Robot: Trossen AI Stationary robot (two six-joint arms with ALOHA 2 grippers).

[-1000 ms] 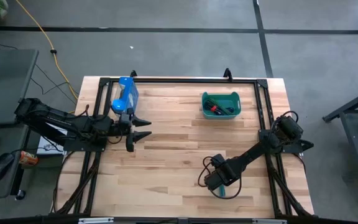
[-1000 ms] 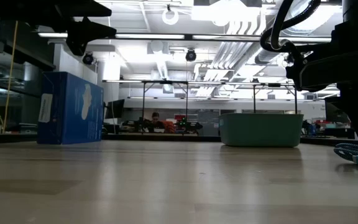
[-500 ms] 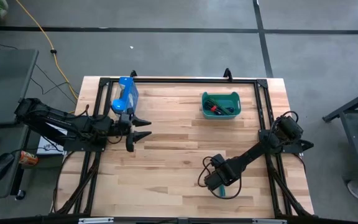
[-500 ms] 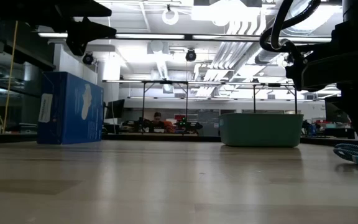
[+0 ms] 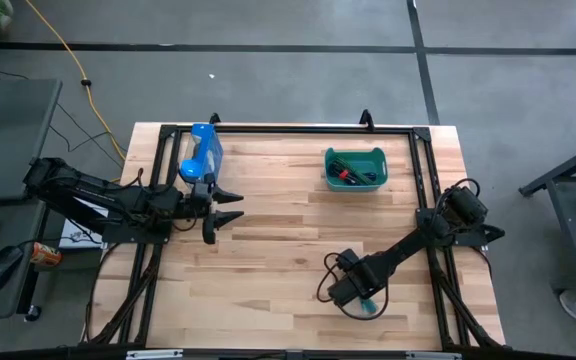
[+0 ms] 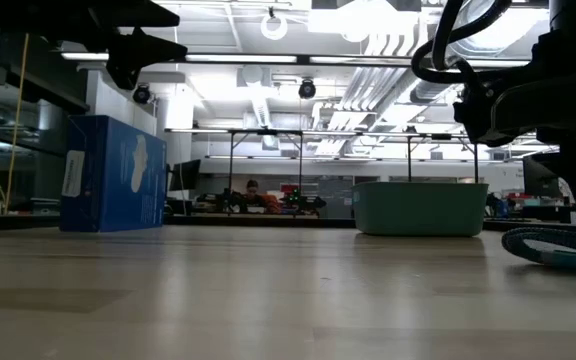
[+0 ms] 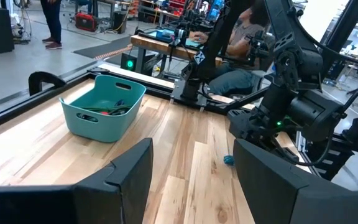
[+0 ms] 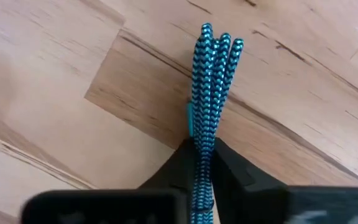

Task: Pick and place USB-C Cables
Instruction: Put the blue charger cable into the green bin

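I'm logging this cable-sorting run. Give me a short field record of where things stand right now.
right gripper: shut on the teal cable, low over the table's near right part
left gripper: open, empty, waiting at the left side
teal bin: far side, holds red and green cables
blue box: far left, upright

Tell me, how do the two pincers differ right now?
The right pincer is pinched shut on a teal cable low at the table's near edge; the left pincer stands open and empty. The right one sits far from the teal bin; the left hangs by the blue box. Both are dark, with two fingers.
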